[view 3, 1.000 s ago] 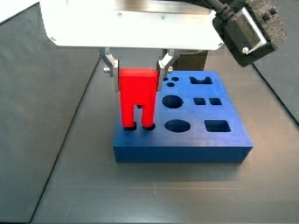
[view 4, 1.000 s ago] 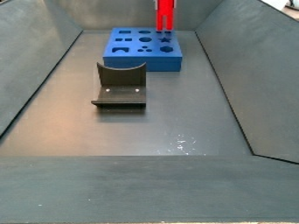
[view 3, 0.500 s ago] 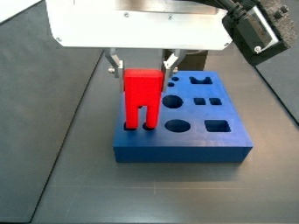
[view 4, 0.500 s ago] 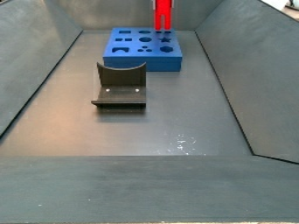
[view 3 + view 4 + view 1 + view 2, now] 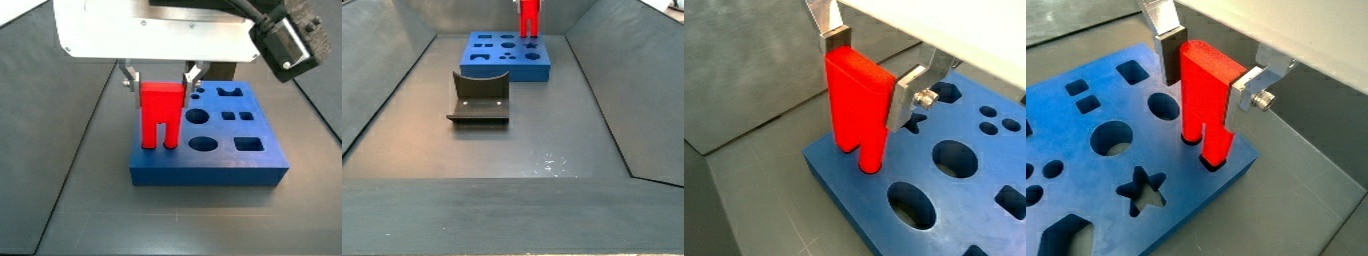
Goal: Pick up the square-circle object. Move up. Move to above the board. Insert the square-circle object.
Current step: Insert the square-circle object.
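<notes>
The red square-circle object (image 5: 160,115) stands upright over the near-left corner of the blue board (image 5: 227,160). My gripper (image 5: 160,78) is shut on its upper part, with a silver finger (image 5: 835,40) on each side. Both wrist views show the red peg (image 5: 858,105) (image 5: 1207,100) with its two prong tips just inside two cut-outs at the board's corner (image 5: 1106,190). In a side view the peg (image 5: 531,18) shows at the board's (image 5: 505,55) far right corner, and its top is cut off by the frame.
The fixture (image 5: 480,97) stands on the grey floor in front of the board. Sloped grey walls (image 5: 609,90) enclose the floor. Other cut-outs, a star (image 5: 1144,188) and circles (image 5: 1112,138), lie open on the board. A black camera (image 5: 287,40) hangs at the upper right.
The gripper has barely moved with the red peg. The prongs still sit at the board's corner cut-outs as before.
</notes>
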Tool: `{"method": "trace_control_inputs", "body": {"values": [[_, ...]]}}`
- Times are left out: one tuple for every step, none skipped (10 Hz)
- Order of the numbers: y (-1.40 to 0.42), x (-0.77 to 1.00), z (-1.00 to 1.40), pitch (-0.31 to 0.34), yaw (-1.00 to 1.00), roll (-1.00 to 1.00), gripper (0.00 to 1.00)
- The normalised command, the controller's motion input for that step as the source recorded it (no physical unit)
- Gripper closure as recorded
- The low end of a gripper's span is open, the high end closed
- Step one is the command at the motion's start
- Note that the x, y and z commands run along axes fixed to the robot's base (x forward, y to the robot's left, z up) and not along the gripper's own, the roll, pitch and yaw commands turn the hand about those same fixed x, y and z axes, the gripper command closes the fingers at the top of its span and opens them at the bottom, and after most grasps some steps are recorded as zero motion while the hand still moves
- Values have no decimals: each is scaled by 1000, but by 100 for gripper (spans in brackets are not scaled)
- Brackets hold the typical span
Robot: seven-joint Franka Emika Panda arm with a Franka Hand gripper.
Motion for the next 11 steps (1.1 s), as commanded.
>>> {"method": "trace_control_inputs", "body": {"values": [[0,0,-129,0,0,0,100],[0,20,-91,0,0,0,100],[63,146,-69,6,-31,0,100],[63,69,-94,3,-49,0,100],[60,37,-100,4,-43,0,100],[17,0,-126,0,-31,0,100],[0,0,-123,0,-43,11,100],[0,0,-131,0,-34,16,100],[0,0,-191,0,-17,37,100],[20,43,-286,0,0,41,100],[3,23,-337,0,0,74,100]]}}
